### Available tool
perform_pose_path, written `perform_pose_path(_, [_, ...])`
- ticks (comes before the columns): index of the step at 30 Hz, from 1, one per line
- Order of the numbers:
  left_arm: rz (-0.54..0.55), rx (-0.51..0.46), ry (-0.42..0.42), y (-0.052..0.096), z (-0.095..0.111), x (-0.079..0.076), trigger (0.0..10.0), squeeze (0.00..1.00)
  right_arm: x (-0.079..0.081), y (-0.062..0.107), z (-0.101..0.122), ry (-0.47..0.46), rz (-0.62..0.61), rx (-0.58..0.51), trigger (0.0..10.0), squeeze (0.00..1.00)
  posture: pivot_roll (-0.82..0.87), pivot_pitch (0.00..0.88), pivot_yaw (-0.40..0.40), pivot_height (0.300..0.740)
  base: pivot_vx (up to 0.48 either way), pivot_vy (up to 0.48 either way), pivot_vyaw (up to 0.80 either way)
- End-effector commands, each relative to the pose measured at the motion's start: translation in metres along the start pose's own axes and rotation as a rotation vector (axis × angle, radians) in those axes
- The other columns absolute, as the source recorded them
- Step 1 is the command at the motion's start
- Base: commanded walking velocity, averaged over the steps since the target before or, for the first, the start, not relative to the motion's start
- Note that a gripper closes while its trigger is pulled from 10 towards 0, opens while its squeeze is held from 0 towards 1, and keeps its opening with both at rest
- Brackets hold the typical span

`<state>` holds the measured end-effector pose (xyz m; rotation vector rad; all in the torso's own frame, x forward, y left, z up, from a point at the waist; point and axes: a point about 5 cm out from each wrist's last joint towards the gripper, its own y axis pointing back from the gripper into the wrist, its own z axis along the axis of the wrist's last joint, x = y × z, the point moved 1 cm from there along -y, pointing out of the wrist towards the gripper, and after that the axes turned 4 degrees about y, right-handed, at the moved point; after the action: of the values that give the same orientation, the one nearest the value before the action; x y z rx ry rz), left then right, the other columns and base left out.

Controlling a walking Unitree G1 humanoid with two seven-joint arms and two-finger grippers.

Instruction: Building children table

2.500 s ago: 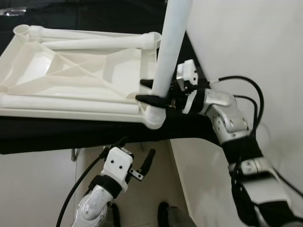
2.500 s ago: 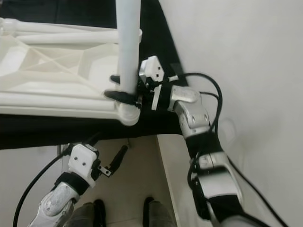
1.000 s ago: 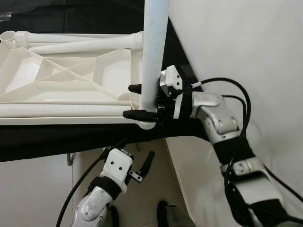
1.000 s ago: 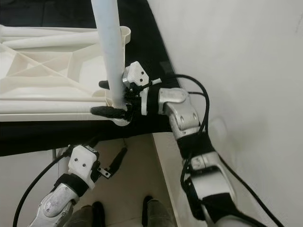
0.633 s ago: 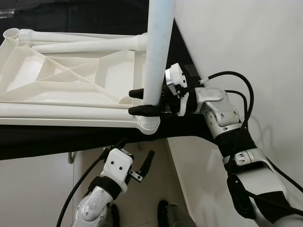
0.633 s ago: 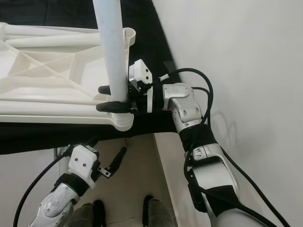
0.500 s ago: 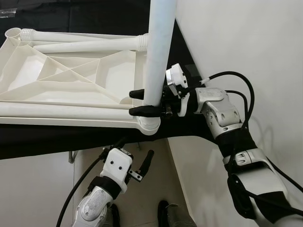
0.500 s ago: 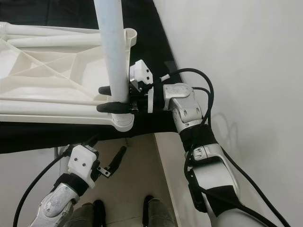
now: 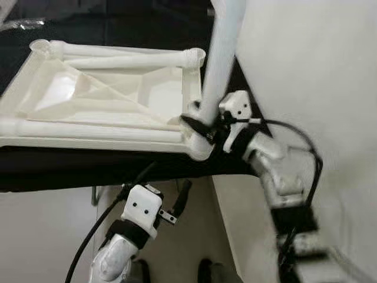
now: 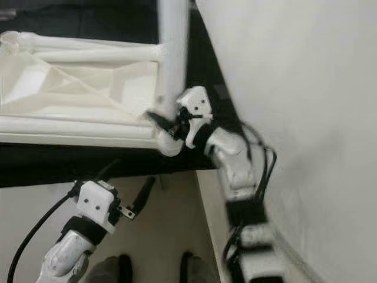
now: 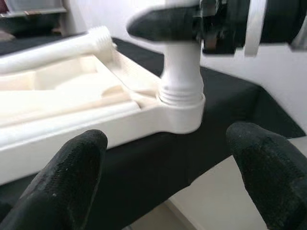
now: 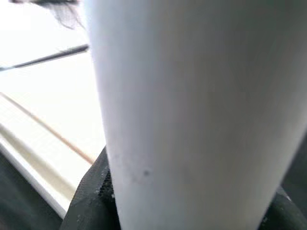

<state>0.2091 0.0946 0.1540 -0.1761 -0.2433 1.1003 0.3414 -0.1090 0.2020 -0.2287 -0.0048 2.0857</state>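
Right jaws (image 9: 199,125) clamp the upright leg (image 9: 219,65) at the tabletop (image 9: 106,112) corner; left jaws (image 9: 179,199) hang wide below the edge.

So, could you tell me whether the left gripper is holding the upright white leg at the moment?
No, the left gripper hangs open below the tabletop, while the right gripper is clamped around the leg.

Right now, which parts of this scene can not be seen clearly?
- White plastic table leg: its top is cut off by the left eye view's upper edge.
- Right gripper: motion-blurred, so its finger contact is unclear.
- Corner socket: the thread depth is hidden inside it.
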Motion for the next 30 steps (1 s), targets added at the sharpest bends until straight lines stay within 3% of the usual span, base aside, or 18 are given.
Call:
perform_pose_path(1, [-0.003, 0.003, 0.005, 0.001, 0.000, -0.001, 10.0, 0.00, -0.004, 0.021, -0.058, -0.079, -0.064, 0.276, 0.0, 0.00, 0.04, 0.274, -0.078, 0.740, 0.000, 0.000, 0.00])
perform_pose_path(8, [-0.003, 0.003, 0.005, 0.001, 0.000, -0.001, 10.0, 0.00, -0.004, 0.021, -0.058, -0.079, -0.064, 0.276, 0.0, 0.00, 0.04, 0.274, -0.078, 0.740, 0.000, 0.000, 0.00])
perform_pose_path(9, [-0.008, 0.016, 0.049, 0.006, 0.002, -0.003, 10.0, 0.00, 0.012, 0.013, -0.051, -0.085, 0.008, 0.250, 0.0, 0.00, 0.05, 0.275, -0.076, 0.740, 0.000, 0.000, 0.00])
perform_pose_path(10, [-0.008, 0.016, 0.049, 0.006, 0.002, -0.003, 10.0, 0.00, 0.012, 0.013, -0.051, -0.085, 0.008, 0.250, 0.0, 0.00, 0.05, 0.275, -0.076, 0.740, 0.000, 0.000, 0.00])
perform_pose_path(11, [-0.018, 0.027, 0.079, 0.009, 0.003, -0.004, 10.0, 0.00, 0.018, 0.008, -0.046, -0.074, 0.030, 0.236, 4.1, 0.00, 0.05, 0.273, -0.074, 0.740, 0.000, 0.000, 0.00])
perform_pose_path(12, [-0.018, 0.027, 0.079, 0.009, 0.003, -0.004, 10.0, 0.00, 0.018, 0.008, -0.046, -0.074, 0.030, 0.236, 4.1, 0.00, 0.05, 0.273, -0.074, 0.740, 0.000, 0.000, 0.00])
perform_pose_path(13, [-0.031, 0.035, 0.104, 0.012, 0.005, -0.007, 10.0, 0.00, 0.020, 0.004, -0.041, -0.060, 0.038, 0.216, 10.0, 0.00, 0.05, 0.271, -0.071, 0.740, 0.000, 0.000, 0.00])
perform_pose_path(14, [-0.051, 0.047, 0.126, 0.014, 0.006, -0.009, 10.0, 0.00, 0.018, -0.002, -0.034, -0.036, 0.043, 0.177, 10.0, 0.00, 0.04, 0.271, -0.065, 0.740, 0.000, 0.000, 0.00])
perform_pose_path(15, [-0.066, 0.056, 0.137, 0.015, 0.006, -0.011, 10.0, 0.00, 0.018, -0.008, -0.024, -0.033, 0.073, 0.125, 10.0, 0.21, 0.04, 0.269, -0.059, 0.740, 0.000, 0.000, 0.00])
perform_pose_path(16, [-0.066, 0.056, 0.137, 0.015, 0.006, -0.011, 10.0, 0.00, 0.018, -0.008, -0.024, -0.033, 0.073, 0.125, 10.0, 0.21, 0.04, 0.269, -0.059, 0.740, 0.000, 0.000, 0.00])
perform_pose_path(17, [-0.076, 0.062, 0.145, 0.015, 0.006, -0.012, 10.0, 0.00, 0.019, -0.012, -0.016, -0.039, 0.103, 0.084, 10.0, 0.82, 0.04, 0.269, -0.059, 0.740, 0.000, 0.000, 0.00])
perform_pose_path(18, [-0.084, 0.066, 0.148, 0.016, 0.007, -0.014, 10.0, 0.00, 0.019, -0.016, -0.005, -0.037, 0.148, 0.033, 10.0, 1.00, 0.04, 0.269, -0.053, 0.740, 0.000, 0.000, 0.00])
perform_pose_path(23, [-0.107, 0.079, 0.163, 0.018, 0.009, -0.018, 10.0, 0.00, 0.017, -0.024, 0.018, -0.035, 0.269, -0.045, 10.0, 1.00, 0.04, 0.268, -0.043, 0.740, 0.000, 0.000, 0.00])
perform_pose_path(24, [-0.116, 0.081, 0.167, 0.017, 0.009, -0.019, 10.0, 0.00, 0.016, -0.024, 0.021, -0.019, 0.338, -0.054, 10.0, 0.22, 0.05, 0.267, -0.042, 0.740, 0.000, 0.000, 0.00])
perform_pose_path(25, [-0.121, 0.081, 0.169, 0.017, 0.009, -0.019, 10.0, 0.00, 0.015, -0.024, 0.022, -0.008, 0.383, -0.058, 10.0, 0.22, 0.05, 0.268, -0.043, 0.740, 0.000, 0.000, 0.00])
perform_pose_path(26, [-0.128, 0.082, 0.178, 0.016, 0.009, -0.019, 10.0, 0.00, 0.015, -0.023, 0.026, -0.020, 0.456, -0.072, 10.0, 0.00, 0.05, 0.270, -0.043, 0.740, 0.000, 0.000, 0.00])
perform_pose_path(30, [-0.135, 0.085, 0.201, 0.014, 0.009, -0.019, 10.0, 0.00, 0.017, -0.021, 0.037, -0.001, 0.599, -0.125, 10.0, 0.00, 0.05, 0.272, -0.045, 0.740, 0.000, 0.000, 0.00])
